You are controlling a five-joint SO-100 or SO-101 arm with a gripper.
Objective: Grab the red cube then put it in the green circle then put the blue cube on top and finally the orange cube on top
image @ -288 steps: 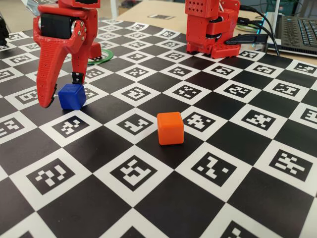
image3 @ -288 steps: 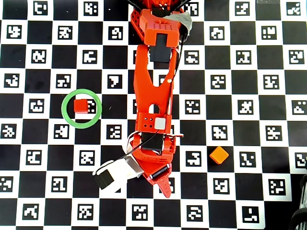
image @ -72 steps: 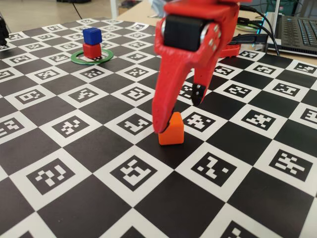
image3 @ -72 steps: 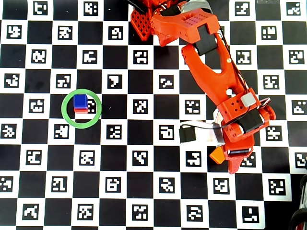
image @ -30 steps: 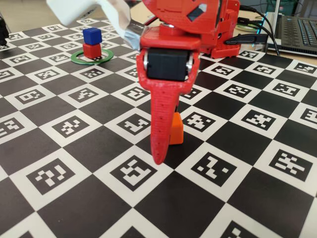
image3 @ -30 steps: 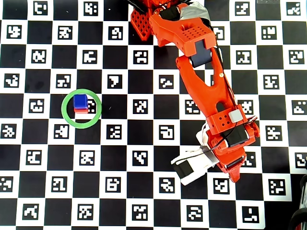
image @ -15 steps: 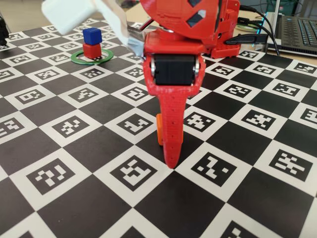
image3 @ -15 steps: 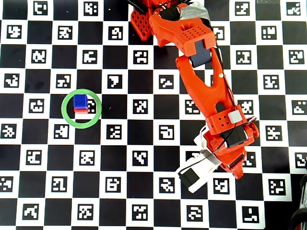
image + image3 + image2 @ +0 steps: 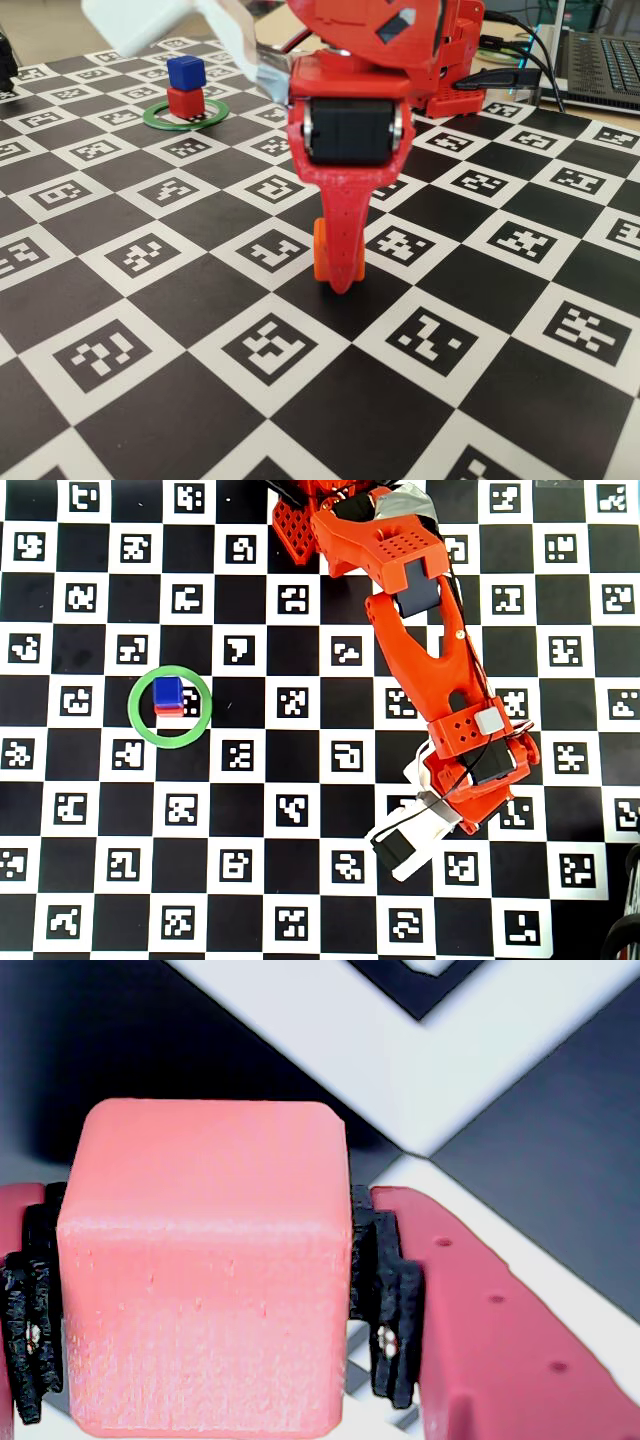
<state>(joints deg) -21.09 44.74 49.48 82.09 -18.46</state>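
In the wrist view the orange cube (image 9: 205,1260) fills the space between the black pads (image 9: 385,1290), and my gripper (image 9: 200,1305) is shut on it. In the fixed view the gripper (image 9: 336,272) points straight down at the board's middle. Only a strip of the orange cube (image 9: 319,250) shows left of the near finger. Far back left, the blue cube (image 9: 186,72) sits on the red cube (image 9: 185,101) inside the green circle (image 9: 215,112). From overhead the blue cube (image 9: 168,691) covers most of the red cube (image 9: 168,710) in the green circle (image 9: 141,726). The gripper (image 9: 482,818) hides the orange cube there.
The board (image 9: 120,400) is a black-and-white checker of printed markers. The arm's red base (image 9: 430,70) stands at the back. A laptop (image 9: 605,50) and cables lie at the back right. The white wrist camera housing (image 9: 410,838) sticks out left of the gripper.
Over the last second the gripper swung over the orange cube and its near finger drew in against it. The finger's tip now sits higher than half a second ago. The stack has not moved.
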